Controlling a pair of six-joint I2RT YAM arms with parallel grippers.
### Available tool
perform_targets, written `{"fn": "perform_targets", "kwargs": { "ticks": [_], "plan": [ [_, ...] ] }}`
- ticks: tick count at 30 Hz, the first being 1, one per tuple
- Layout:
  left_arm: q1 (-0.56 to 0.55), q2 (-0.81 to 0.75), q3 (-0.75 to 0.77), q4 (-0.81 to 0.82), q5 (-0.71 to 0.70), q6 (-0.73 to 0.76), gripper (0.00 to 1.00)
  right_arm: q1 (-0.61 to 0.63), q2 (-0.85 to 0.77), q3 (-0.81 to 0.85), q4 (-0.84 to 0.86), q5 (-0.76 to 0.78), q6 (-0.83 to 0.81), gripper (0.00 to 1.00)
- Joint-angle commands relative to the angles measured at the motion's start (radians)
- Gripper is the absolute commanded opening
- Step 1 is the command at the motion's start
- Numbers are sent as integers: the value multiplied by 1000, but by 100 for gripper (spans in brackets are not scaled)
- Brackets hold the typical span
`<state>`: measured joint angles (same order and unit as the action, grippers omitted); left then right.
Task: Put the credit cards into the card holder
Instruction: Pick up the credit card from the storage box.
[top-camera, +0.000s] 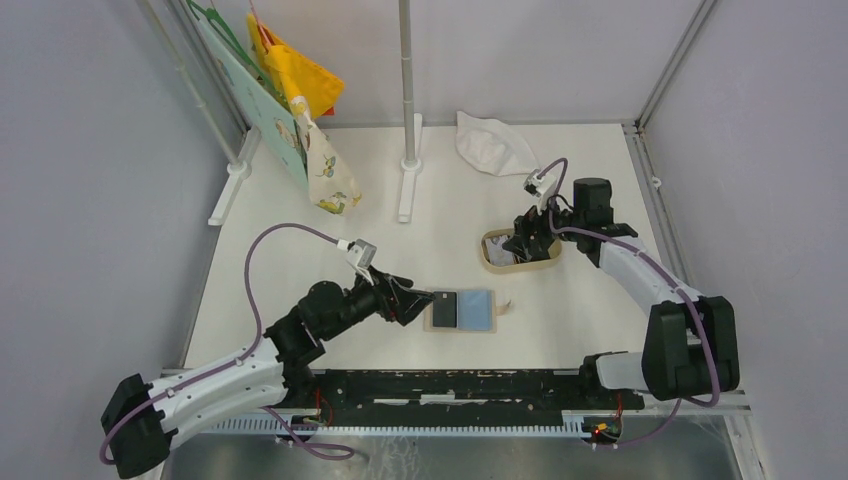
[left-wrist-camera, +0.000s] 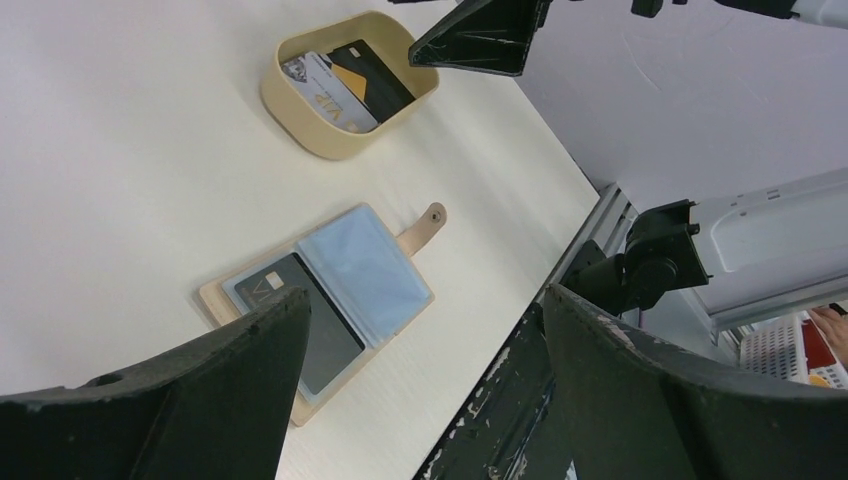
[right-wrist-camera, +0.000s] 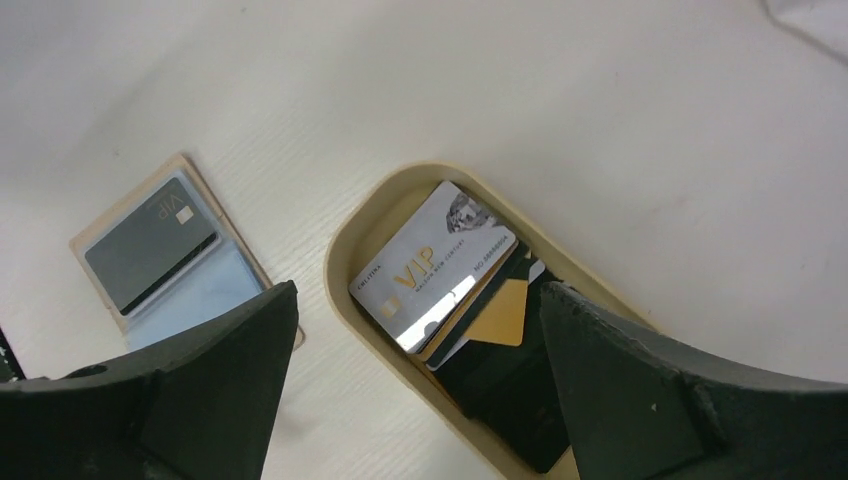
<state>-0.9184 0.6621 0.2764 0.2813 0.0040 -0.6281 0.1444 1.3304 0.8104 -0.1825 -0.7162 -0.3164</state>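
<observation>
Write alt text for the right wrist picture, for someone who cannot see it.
The right gripper, jaws open, hangs over a tan oval tray holding a pile of credit cards, a silver one on top of orange and black ones. At picture left, the card holder lies open on the table with a dark grey card in it.

Overhead camera looked down from six o'clock, far. Both wrist cameras looked down, nearer; each showed card holder (left-wrist-camera: 340, 285) and tray (left-wrist-camera: 305, 135).
</observation>
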Motion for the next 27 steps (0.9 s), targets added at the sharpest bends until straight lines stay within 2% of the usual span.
{"fn": "perform_targets", "kwargs": {
  "ticks": [1, 11, 27],
  "plan": [
    [-4, 22, -28, 131, 41, -13, 90, -32, 34, -28, 117, -2, 125, 95],
    [-3, 49, -70, 178, 57, -58, 86, -72, 170, -34, 162, -35, 250, 85],
    [-3, 57, -77, 185, 60, -68, 86, -98, 201, -39, 173, -99, 258, 84]
  ]
}}
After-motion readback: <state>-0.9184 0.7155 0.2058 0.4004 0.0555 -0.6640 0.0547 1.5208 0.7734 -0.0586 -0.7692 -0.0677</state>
